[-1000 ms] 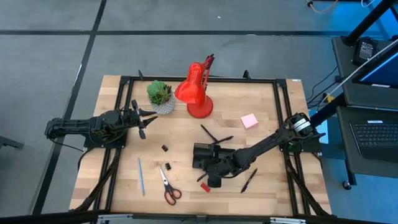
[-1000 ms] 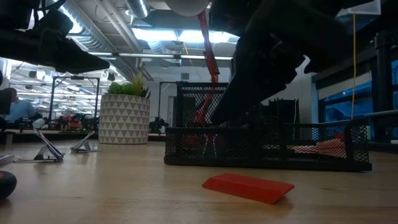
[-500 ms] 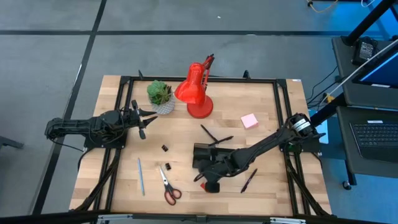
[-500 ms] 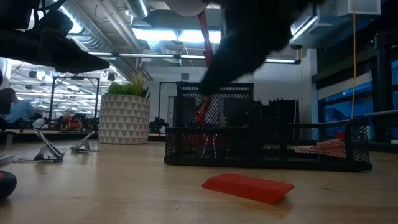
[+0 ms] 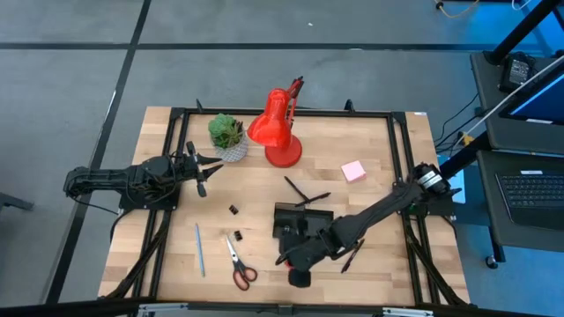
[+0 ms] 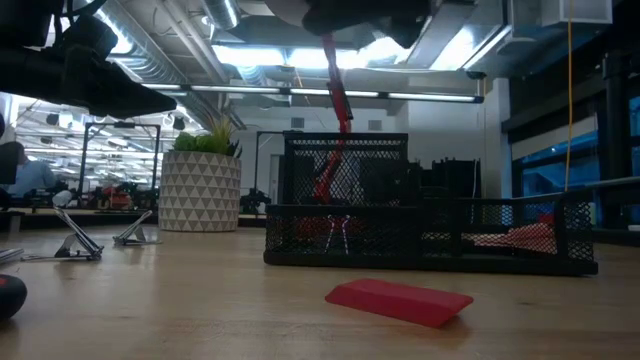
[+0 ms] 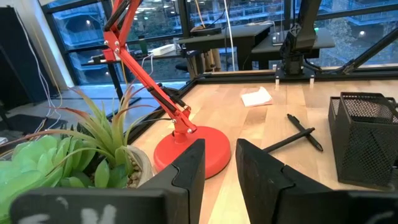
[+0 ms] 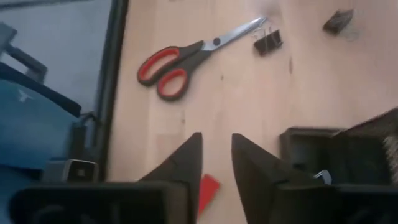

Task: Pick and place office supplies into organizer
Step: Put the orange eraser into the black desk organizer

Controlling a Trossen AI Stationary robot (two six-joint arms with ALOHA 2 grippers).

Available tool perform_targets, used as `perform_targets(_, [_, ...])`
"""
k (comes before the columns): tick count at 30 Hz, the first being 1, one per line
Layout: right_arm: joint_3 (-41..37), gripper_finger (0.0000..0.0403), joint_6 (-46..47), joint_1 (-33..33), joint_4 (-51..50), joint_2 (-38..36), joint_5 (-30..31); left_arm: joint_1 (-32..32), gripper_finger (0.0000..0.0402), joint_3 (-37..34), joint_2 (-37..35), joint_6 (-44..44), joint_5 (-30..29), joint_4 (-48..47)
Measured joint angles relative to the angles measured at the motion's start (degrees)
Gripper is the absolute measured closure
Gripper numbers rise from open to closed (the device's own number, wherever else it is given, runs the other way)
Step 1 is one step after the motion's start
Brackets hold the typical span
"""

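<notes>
Organizer, standing right of the table's centre, left behind by the right gripper during the reach for the red block.
The right gripper was seen empty above the block at the tray's near edge, fingers slightly parted; descent and closure on the block were judged the next requirement. The left gripper, slightly parted and empty, waited beside the plant. No writing could be read.

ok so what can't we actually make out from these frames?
- Organizer contents: in the high view the right arm covers part of it; in the low view the mesh blurs what sits inside.
- Red block: the right gripper hides most of it in the high view.
- Left gripper: only the fingers show in the left wrist view; nothing visible between them.
- Black clips: too small to tell apart from above.
</notes>
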Motion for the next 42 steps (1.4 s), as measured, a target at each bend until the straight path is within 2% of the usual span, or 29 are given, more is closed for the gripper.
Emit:
perform_targets(7, [0.0, 0.0260, 7.7, 2.1, 1.9, 0.0, -0.3, 0.0, 0.0315, 0.0, 0.0, 0.0, 0.0, 0.0])
perform_targets(13, [0.0, 0.0257, 10.0, 2.7, 3.3, 0.2, 0.1, 0.0, 0.0315, 0.0, 0.0, 0.0, 0.0, 0.0])
perform_targets(23, [0.1, 0.0257, 17.0, 2.7, -1.2, 1.4, 1.7, 0.0, 0.0315, 0.0, 0.0, 0.0, 0.0, 0.0])
perform_targets(26, [0.3, 0.0256, 19.3, 2.7, -1.8, 3.8, -0.9, 0.0, 0.0315, 0.0, 0.0, 0.0, 0.0, 0.0])
perform_targets(30, [3.8, 0.0256, 22.9, 2.7, -7.2, 7.7, -2.4, 0.0, 0.0315, 0.0, 0.0, 0.0, 0.0, 0.0])
perform_targets(39, [18.9, 0.0256, 30.1, 3.4, -30.2, 17.8, -0.4, 0.0, 0.0315, 0.0, 0.0, 0.0, 0.0, 0.0])
perform_targets(42, [21.4, 0.0256, 31.0, 3.3, -30.6, 19.4, -3.3, 0.0, 0.0315, 0.0, 0.0, 0.0, 0.0, 0.0])
